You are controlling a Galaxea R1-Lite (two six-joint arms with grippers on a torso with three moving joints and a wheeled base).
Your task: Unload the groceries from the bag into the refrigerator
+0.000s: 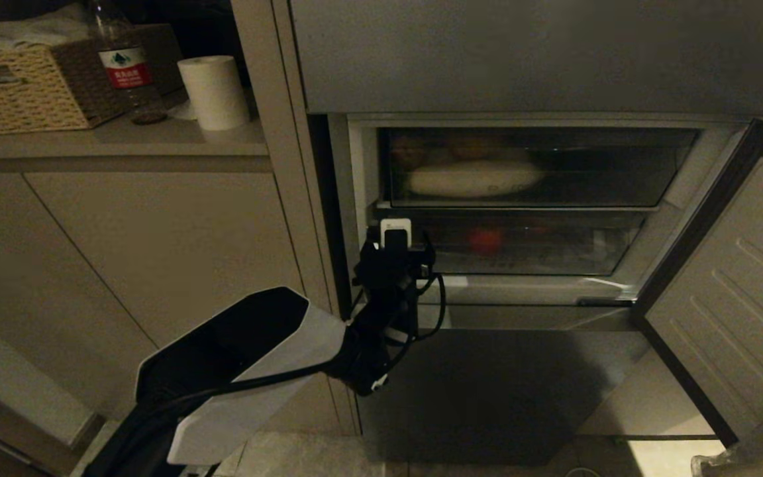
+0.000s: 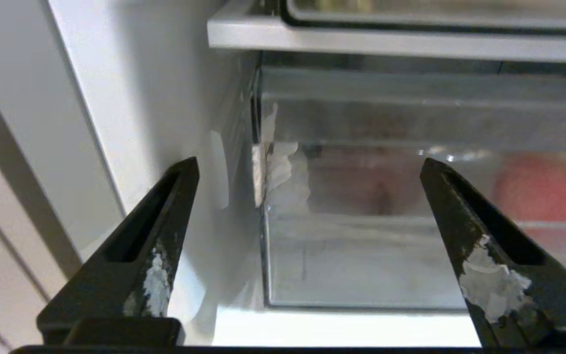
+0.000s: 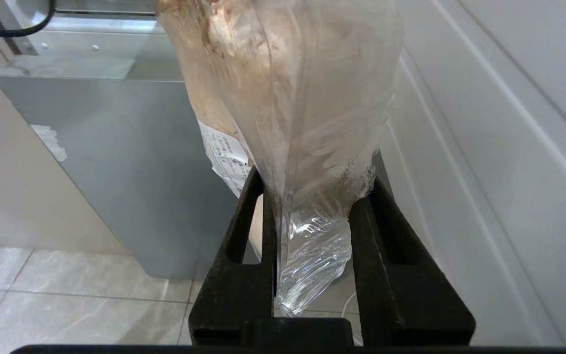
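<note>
Left gripper (image 2: 307, 167) fingers spread empty before refrigerator (image 1: 527, 199), two clear drawers (image 1: 540, 165), right gripper (image 3: 312, 191) pinching one bag (image 3: 288, 98)

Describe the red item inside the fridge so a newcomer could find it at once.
Start at the refrigerator with its compartment door swung open. Two clear drawers are stacked inside; look in the lower drawer. The red item sits left of centre there, the only red thing inside, below the pale oval lump.
</note>
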